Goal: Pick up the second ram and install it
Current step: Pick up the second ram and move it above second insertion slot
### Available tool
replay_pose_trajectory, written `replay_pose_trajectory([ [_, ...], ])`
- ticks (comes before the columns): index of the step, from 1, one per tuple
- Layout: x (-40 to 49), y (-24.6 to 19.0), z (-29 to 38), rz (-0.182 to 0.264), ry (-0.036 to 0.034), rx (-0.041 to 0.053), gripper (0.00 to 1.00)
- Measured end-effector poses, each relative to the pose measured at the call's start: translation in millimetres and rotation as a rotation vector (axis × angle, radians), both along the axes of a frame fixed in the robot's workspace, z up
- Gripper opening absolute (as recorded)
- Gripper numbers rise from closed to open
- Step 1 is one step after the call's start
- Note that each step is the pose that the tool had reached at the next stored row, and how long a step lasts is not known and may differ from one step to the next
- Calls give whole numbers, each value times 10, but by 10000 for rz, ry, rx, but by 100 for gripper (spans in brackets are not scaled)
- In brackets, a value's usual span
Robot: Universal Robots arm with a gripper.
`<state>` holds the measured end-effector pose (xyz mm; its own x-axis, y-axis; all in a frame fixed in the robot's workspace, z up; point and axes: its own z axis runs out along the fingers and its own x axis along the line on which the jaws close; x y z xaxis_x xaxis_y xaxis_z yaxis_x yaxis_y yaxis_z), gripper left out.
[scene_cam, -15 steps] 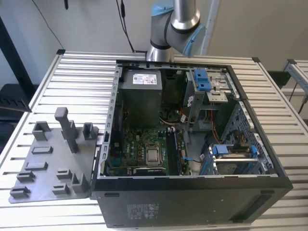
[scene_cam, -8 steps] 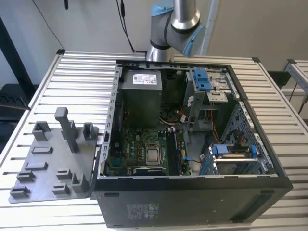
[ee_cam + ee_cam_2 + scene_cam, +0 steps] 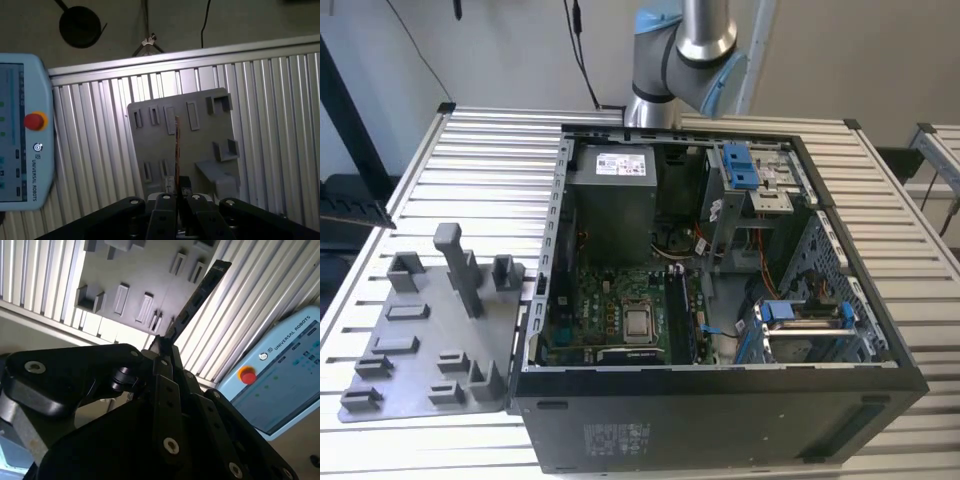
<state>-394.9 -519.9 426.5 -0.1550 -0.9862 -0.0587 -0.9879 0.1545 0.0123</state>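
The gripper (image 3: 176,195) clenches the second ram (image 3: 176,150), its long axis jutting straight out beyond the jaws, gripped end hidden.

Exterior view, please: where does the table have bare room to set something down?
Bare table slats lie beyond the grey tray and, on the exterior view's right, beside the computer case. Tray and case interior are crowded.

Printed label (image 3: 623,162) on power supply (image 3: 610,215), lettering (image 3: 295,334) on teach pendant (image 3: 280,390)

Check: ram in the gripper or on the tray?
In the gripper: it is shut on one end of the ram, held off the tray.
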Motion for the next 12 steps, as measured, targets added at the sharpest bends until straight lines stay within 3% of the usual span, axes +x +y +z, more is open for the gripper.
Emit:
replay_pose_trajectory([
  [12,403,0,0,0,71,0,14],
])
